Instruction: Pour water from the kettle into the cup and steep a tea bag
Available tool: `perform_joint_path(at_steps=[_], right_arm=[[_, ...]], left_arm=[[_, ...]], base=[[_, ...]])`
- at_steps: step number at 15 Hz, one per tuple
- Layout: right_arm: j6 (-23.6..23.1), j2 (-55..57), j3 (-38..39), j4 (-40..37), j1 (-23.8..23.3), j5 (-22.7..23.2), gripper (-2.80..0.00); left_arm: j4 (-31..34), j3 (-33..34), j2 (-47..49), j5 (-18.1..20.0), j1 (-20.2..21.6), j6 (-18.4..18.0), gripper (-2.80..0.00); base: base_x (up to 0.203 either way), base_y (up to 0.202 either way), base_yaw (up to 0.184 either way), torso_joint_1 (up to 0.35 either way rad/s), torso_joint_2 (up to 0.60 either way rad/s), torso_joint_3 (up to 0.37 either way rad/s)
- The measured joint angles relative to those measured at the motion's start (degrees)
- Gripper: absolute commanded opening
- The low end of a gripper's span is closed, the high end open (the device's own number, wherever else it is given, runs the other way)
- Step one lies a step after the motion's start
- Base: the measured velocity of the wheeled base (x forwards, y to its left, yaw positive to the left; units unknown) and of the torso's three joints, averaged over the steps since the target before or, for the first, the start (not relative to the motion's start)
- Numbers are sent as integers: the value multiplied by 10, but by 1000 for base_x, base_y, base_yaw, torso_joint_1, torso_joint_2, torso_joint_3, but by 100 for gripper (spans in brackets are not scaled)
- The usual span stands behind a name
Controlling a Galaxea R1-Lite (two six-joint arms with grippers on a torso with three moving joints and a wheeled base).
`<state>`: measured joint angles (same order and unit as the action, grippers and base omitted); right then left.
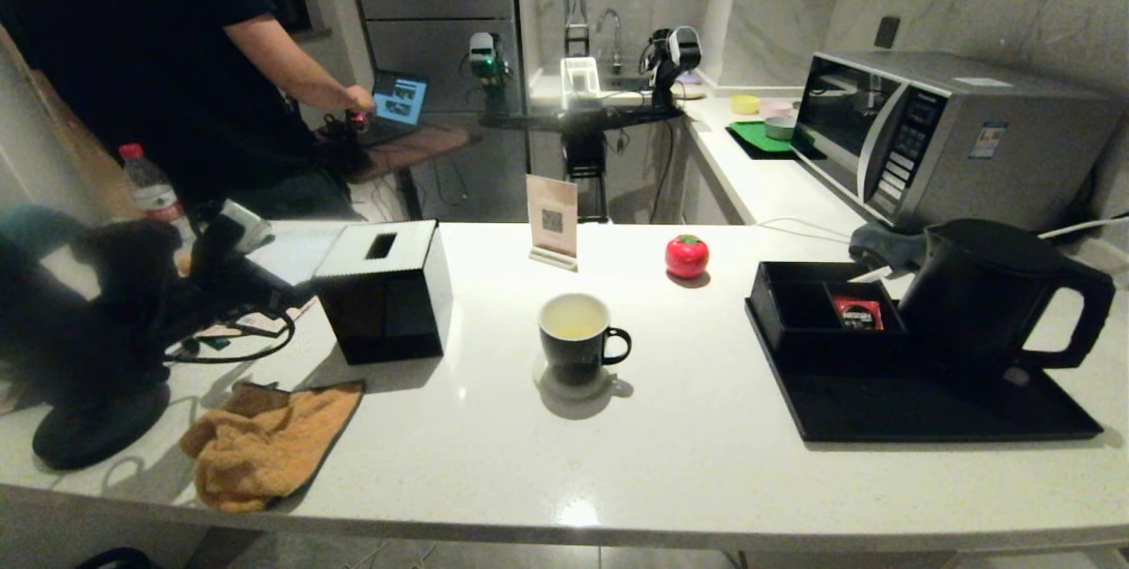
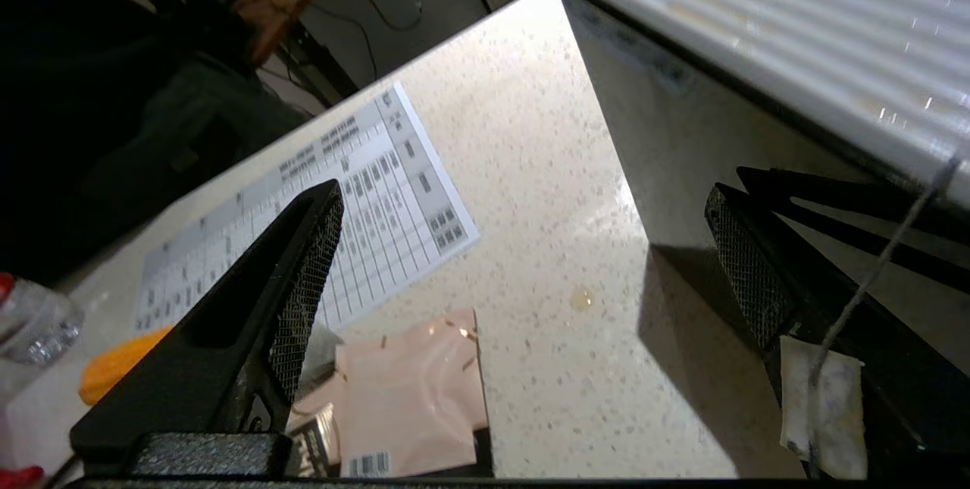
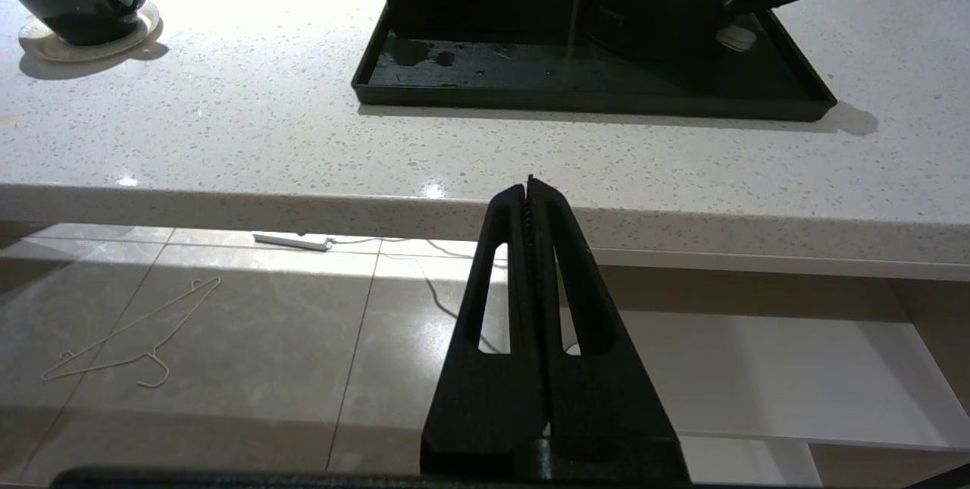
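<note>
Mesh-padded black fingers (image 2: 303, 284) of the left end effector (image 2: 523, 277): spread wide, gripping nothing, poised over the pale speckled stone counter (image 2: 546, 170). A small greyish tea bag (image 2: 822, 405) clings to the inner finger by its thin string (image 2: 879, 261); it is not pinched.

Right end effector (image 3: 530, 189): fingers pressed together, empty, parked below the counter edge.

Small black mug with white inside (image 1: 575, 341): mid-counter on a pale coaster, ear handle turned away from the left end effector, pale yellowish water (image 1: 573, 328) inside. It lies well off toward the robot's right of the left end effector, beyond the black cube-shaped tissue box (image 1: 385, 291).

Large matte black electric kettle (image 1: 997, 291): upright on the flat black tray (image 1: 926, 415), ahead of the right end effector.

Judgement: pouring looks done; the left arm is nearer for steeping.
</note>
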<state>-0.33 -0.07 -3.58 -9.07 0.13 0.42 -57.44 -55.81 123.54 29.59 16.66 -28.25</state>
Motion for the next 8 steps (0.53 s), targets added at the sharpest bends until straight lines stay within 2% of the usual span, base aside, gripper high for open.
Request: perform_joint_path(at_steps=[4, 8], right_arm=[[0, 0, 0, 0, 0, 0, -280], [0, 0, 0, 0, 0, 0, -280]], left_arm=[[-22, -11, -22, 4, 2, 25, 0], [-30, -15, -44, 4, 10, 34, 0]], base=[[0, 0, 0, 0, 0, 0], [0, 0, 0, 0, 0, 0]])
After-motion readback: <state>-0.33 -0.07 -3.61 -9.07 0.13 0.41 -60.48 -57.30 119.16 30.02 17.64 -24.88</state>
